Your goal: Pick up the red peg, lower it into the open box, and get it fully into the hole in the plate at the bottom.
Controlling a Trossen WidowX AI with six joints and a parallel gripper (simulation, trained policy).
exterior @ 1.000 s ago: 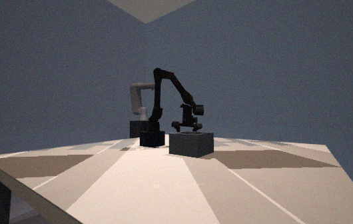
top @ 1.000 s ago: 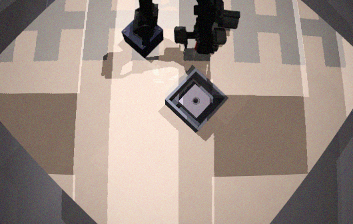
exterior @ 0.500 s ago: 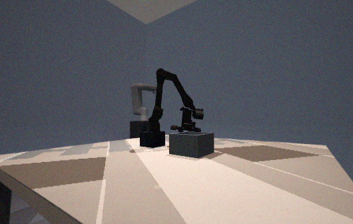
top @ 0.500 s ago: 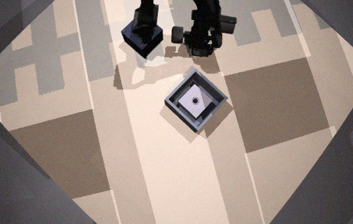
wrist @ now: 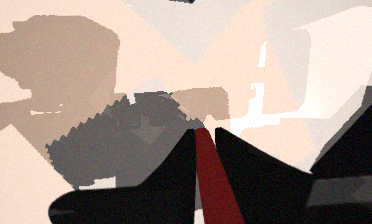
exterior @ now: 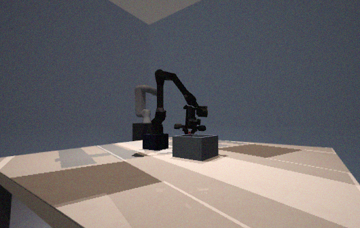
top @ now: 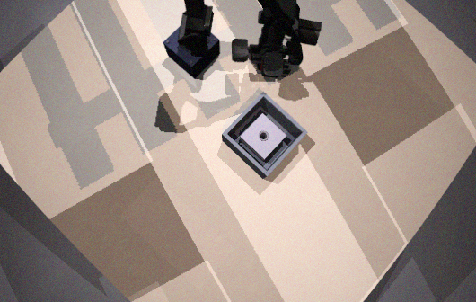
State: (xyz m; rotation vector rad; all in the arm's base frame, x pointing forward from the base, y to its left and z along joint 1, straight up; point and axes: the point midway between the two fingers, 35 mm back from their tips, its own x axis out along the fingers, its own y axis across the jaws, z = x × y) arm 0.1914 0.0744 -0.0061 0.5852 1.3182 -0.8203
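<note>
My gripper is shut on the red peg. In the wrist view the peg runs between the two dark fingers, slanting from the fingertips to the bottom edge. In the exterior view only a small red bit shows between the fingers, just above the box's rim line. In the top view the hand hides the peg and the fingertips, behind the box. Whether the peg's lower end touches the table cannot be told. The grey open box stands upright. Its pale plate has a dark round hole, with nothing in it.
The arm's dark blue base block stands left of the hand. A pale second arm is in the background, behind the table. Patterned shadows and light patches cover the table top.
</note>
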